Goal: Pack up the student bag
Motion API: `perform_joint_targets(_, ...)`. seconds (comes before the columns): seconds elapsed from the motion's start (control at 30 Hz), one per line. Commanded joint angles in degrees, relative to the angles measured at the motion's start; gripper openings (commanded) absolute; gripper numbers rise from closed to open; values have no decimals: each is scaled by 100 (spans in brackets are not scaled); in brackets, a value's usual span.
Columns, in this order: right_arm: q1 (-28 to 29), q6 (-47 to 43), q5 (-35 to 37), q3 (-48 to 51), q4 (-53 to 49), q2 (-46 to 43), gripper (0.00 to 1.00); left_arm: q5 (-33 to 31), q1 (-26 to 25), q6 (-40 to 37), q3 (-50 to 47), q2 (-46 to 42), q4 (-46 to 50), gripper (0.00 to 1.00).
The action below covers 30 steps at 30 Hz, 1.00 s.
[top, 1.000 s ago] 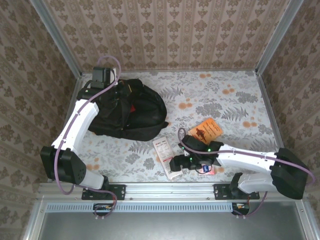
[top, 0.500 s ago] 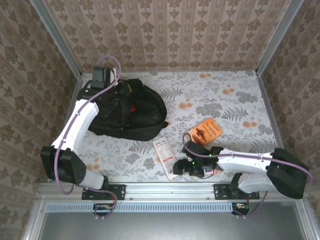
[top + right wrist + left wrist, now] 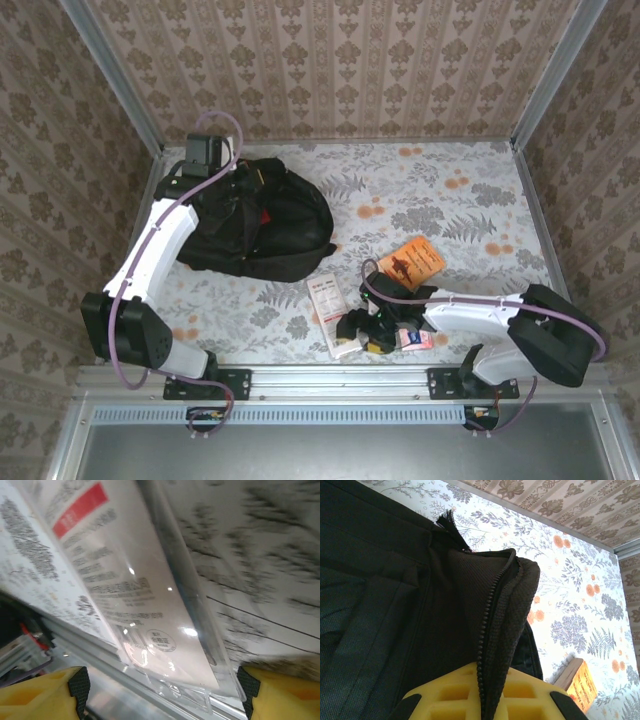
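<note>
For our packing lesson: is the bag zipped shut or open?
Open. The left gripper pinches one loose zipper edge of the bag, teeth unmated, flap lifted off the body.

We're looking at a robot test cell, a lab rig dressed up like a home. Damask wallpaper [image 3: 340, 70] lines the walls and aluminium posts [image 3: 112, 80] frame the corners. A floral sheet [image 3: 450, 200] covers the table, and a metal rail [image 3: 330, 378] along the near edge carries the bolted arm bases [image 3: 215, 383].
</note>
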<state>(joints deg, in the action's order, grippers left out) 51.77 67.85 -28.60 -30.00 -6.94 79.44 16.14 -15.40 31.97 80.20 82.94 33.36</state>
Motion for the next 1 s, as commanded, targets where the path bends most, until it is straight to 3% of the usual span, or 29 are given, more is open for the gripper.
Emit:
perform_joint_targets(0.0, 130, 25, -349, 395, 2651, 732, 79, -41, -41, -33, 29, -80, -278, 0)
perform_joint_targets(0.43, -125, 135, -96, 437, 3098, 745, 64, -50, -58, -26, 17, -23, -287, 0)
perform_joint_targets(0.97, -685, 876, 159, -445, 4575, 2345, 45, -93, -95, -59, 2, -24, -253, 0)
